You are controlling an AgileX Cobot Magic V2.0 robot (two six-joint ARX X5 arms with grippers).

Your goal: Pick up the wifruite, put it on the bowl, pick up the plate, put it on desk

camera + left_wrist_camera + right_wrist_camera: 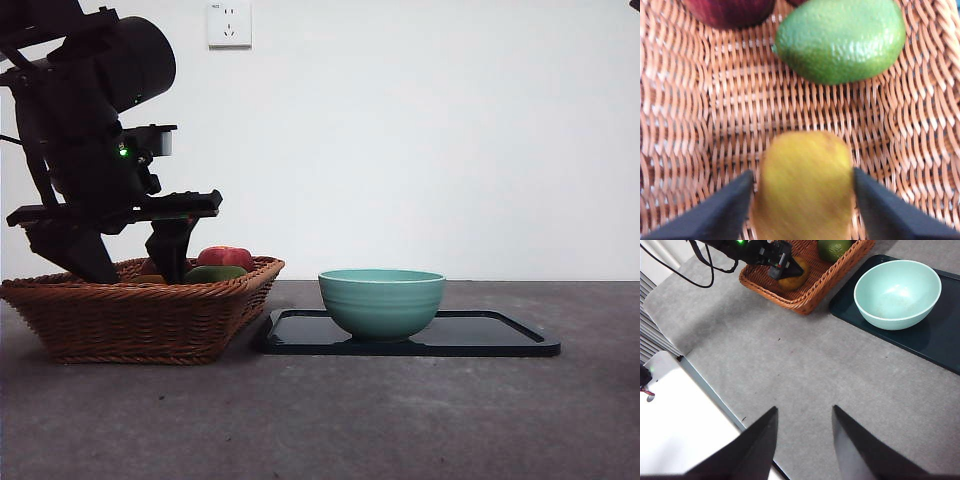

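Wicker basket sits at the near left of the worktop, and I have the left tool down inside it. Its two black jaws stand spread on either side of the wifruite, close to its skin; I cannot tell whether they touch it. The wifruite lies on the woven floor of the basket. A green fruit lies just beyond it, and a dark red fruit shows at the basket's far end.

No readable writing anywhere; a white wall socket is the only marked fitting, its small print too fine for me to read.

Beside the basket a dark tray carries the bowl, which I see empty from the right wrist camera. Basket and tray edges lie very near each other.

The right tool hangs high over open grey worktop, jaws apart, holding nothing. Plenty of bare surface lies in front of the tray.
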